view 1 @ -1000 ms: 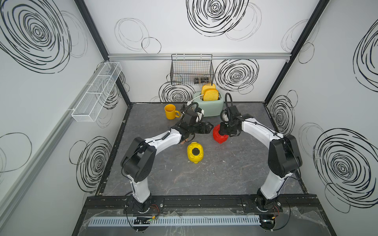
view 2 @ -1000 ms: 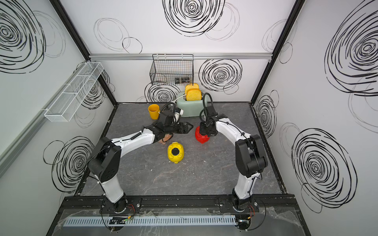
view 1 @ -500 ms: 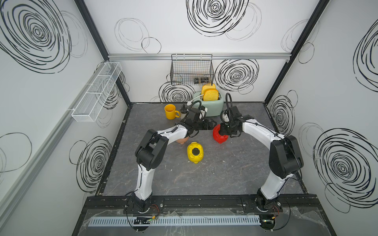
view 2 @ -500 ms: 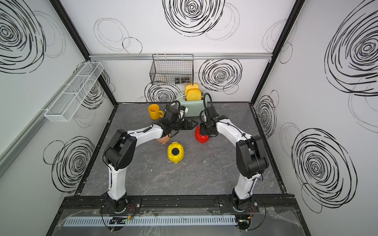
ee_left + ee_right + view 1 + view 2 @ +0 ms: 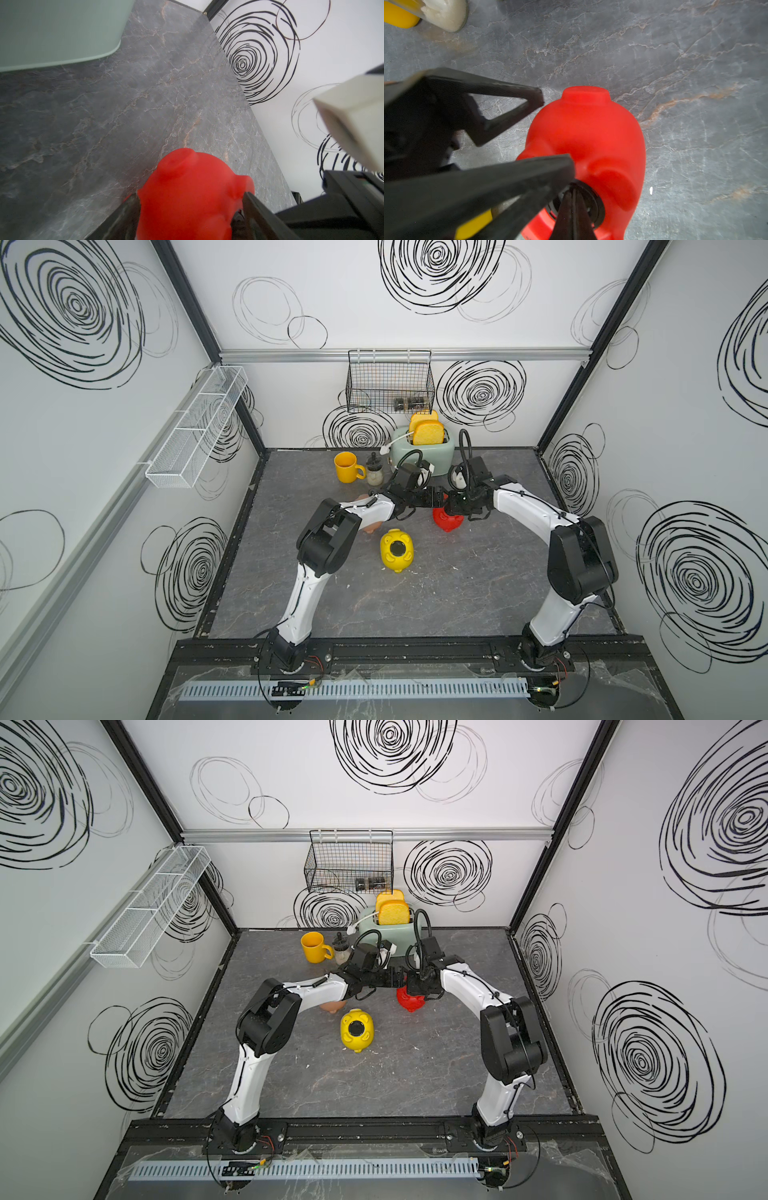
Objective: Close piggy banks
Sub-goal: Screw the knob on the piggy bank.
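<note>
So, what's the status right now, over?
Left gripper clamped on red pig. Right gripper shut, tip on black plug in its belly hole. Pink pig partly under left arm, yellow pig apart; nothing blocking.

Bright pigs on grey marble.
The red piggy bank (image 5: 448, 521) is a glossy plain red; the yellow piggy bank (image 5: 399, 564) bears a black circle; the pink piggy bank (image 5: 373, 527) is pale peach-pink. The table (image 5: 457, 593) is dark grey marble with white and rust veins. White walls (image 5: 665, 364) carry black spirals; the mug (image 5: 345, 467) is yellow, the toaster (image 5: 441, 456) mint green.
</note>
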You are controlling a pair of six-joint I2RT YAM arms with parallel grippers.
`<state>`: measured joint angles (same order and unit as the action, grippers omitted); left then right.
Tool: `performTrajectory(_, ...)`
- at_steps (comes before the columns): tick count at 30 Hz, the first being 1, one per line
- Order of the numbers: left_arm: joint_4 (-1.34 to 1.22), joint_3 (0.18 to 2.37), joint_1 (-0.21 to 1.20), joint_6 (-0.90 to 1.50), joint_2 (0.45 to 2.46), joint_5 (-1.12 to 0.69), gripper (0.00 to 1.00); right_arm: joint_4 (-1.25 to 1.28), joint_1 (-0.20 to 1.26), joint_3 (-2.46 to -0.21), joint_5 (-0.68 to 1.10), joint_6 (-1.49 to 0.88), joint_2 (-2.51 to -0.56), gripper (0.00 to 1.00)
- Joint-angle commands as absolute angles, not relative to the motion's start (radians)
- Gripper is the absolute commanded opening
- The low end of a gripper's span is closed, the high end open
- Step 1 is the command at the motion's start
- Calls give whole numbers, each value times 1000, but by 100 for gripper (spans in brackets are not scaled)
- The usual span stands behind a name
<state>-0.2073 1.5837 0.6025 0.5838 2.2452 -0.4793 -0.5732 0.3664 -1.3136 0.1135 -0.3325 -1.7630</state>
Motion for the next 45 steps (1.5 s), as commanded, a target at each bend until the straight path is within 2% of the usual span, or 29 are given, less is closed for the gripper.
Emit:
performTrajectory(1,-226,1610,604,591,2258,-497,80,-699,359,-1261,94,-313,-1810,0)
performTrajectory(18,-284,1422,598,633,2148,-505,67,-750,337,-1311,58,-292,-1822,0)
performTrajectory(32,-269,1472,589,637,2156,-515,69,-749,328,-1323,41,-266,-1833,0)
performTrajectory(45,-262,1584,572,645,2244,-567,70,-770,371,-1351,20,-129,-1880,0)
